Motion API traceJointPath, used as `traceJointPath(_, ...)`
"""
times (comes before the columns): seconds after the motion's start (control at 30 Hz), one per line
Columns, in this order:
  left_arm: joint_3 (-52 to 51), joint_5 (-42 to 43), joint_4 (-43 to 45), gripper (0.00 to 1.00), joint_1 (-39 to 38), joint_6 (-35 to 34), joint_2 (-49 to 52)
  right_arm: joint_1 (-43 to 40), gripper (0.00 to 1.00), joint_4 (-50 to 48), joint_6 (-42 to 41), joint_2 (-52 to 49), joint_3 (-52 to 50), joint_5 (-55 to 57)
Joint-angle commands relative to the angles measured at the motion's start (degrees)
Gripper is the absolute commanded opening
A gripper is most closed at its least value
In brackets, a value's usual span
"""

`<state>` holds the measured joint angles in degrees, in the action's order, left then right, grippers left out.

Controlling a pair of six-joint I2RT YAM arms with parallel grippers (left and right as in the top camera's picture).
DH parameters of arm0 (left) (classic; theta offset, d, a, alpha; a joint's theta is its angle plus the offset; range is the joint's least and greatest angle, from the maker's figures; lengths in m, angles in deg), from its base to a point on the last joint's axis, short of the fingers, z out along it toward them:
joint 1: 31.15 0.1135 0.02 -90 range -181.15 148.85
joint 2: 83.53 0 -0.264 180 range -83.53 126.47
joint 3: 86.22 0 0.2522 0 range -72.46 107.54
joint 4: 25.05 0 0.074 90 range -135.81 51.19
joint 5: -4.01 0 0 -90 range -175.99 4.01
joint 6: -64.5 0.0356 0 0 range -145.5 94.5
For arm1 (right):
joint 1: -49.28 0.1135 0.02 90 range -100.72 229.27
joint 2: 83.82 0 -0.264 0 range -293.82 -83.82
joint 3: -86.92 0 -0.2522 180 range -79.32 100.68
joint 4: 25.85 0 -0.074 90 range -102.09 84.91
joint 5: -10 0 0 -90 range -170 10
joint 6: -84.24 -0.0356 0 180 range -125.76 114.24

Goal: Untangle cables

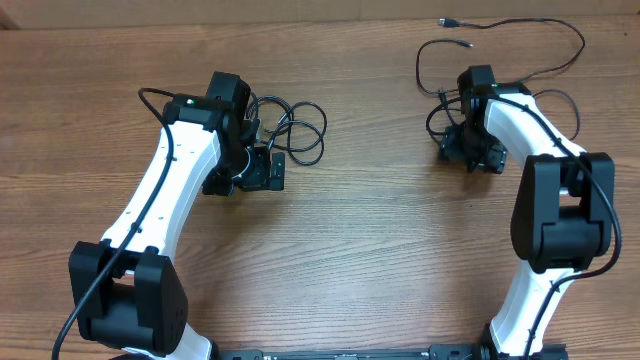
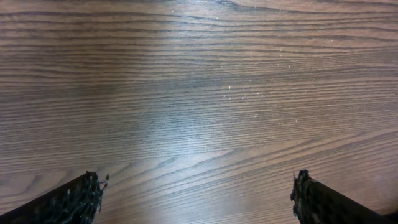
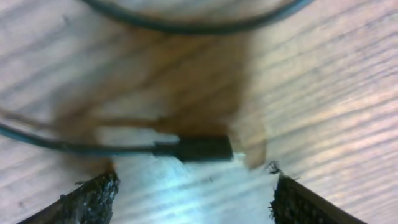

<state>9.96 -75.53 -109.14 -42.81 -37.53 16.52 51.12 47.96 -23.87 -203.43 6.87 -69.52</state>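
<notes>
We see the cables as thin, glossy black cords on the wood-grain surface point(image 1: 360, 250), in two groups. From the overhead view, a small coiled bundle point(image 1: 297, 130) of overlapping loops lies toward 11 o'clock of the surface, just beside the left gripper point(image 1: 255, 170) at about its 1 o'clock. Loose strands point(image 1: 582, 45) sweep in long curves toward 1 o'clock, ending in small plug tips near the far edge and looping around the right gripper point(image 1: 470, 155). The left gripper's fingers point(image 2: 74, 202) stand wide apart over bare wood. The right gripper's fingers point(image 3: 93, 196) are also spread, with a dark rectangular plug point(image 3: 202, 148) on its cord lying loose between them at 12 o'clock and another cord arcing beyond it.
</notes>
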Motion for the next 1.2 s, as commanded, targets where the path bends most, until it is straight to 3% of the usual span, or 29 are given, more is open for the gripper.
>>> traceJointPath(0.0, -0.2, -0.4, 0.2, 0.99, -0.4, -0.8, 0.0, -0.4, 0.88, 0.9, -0.2, 7.8, 2.3, -0.5)
traceJointPath(0.4, -0.2, -0.4, 0.3, 1.0, -0.4, -1.4, 0.0, 0.1, 0.91, 8.5, -3.1, 30.8, 2.3, -17.9)
traceJointPath(0.83, -0.2, -0.3, 0.5, 1.0, -0.4, -2.3, 0.0, 7.3, 0.87, 19.8, -4.8, 45.3, -0.5, -16.1)
traceJointPath(0.93, -0.2, -0.3, 0.6, 1.0, -0.4, -2.3, 0.0, 7.6, 0.89, 20.0, -4.9, 48.8, -2.7, -13.1)
traceJointPath(1.0, -0.2, -0.3, 0.6, 1.0, -0.4, -2.3, 0.0, 7.6, 1.0, 20.0, -4.8, 50.3, -4.3, -13.0)
traceJointPath(1.17, -0.2, -0.3, 0.6, 0.99, -0.4, -2.3, 0.0, 7.6, 1.0, 19.6, -4.8, 50.5, -5.4, -17.7)
